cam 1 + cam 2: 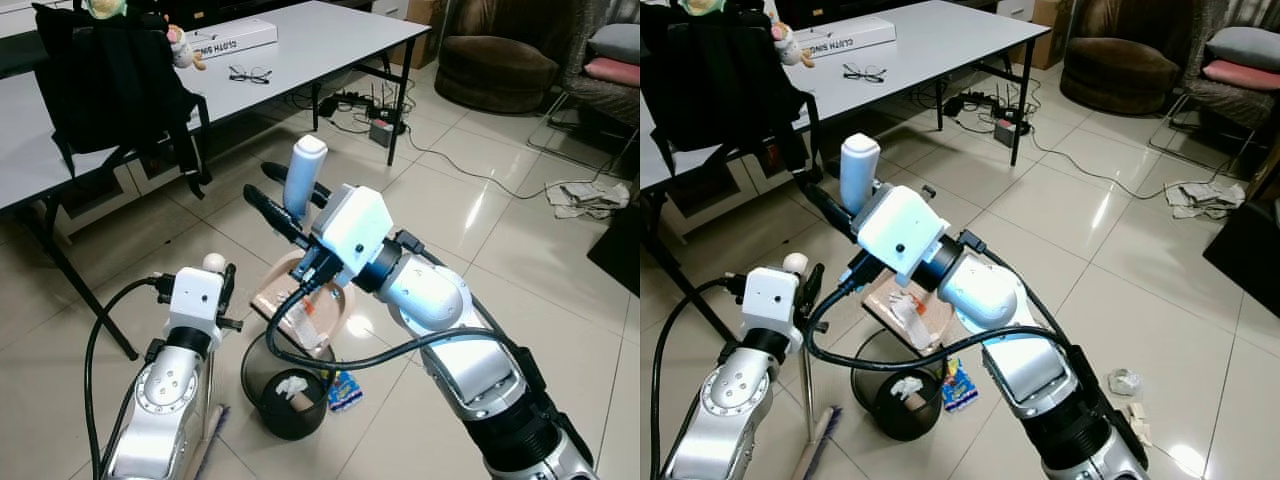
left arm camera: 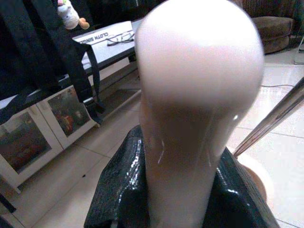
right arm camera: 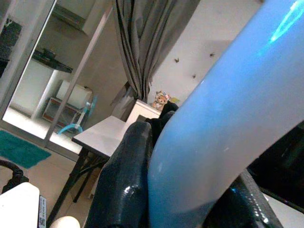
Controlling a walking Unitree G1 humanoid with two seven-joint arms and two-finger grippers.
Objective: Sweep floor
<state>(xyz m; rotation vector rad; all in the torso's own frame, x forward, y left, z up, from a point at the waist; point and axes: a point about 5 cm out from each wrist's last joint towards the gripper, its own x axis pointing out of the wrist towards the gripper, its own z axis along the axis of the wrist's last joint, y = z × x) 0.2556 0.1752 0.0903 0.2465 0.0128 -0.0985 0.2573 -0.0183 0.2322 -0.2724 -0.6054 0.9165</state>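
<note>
Nearest, the left gripper [image 1: 222, 285] is closed on a cream round-topped broom handle [image 1: 214, 264], just beside the round black wire-mesh waste bin [image 1: 290, 400] — crumpled paper lies inside it. Directly above the bin, a tan plastic dustpan [image 1: 300, 305] hangs tilted. Higher, the right gripper [image 1: 285, 205] clamps the dustpan's pale-blue upright handle [image 1: 304, 175]. Beyond the bin stands a long white table [image 1: 330, 35].
</note>
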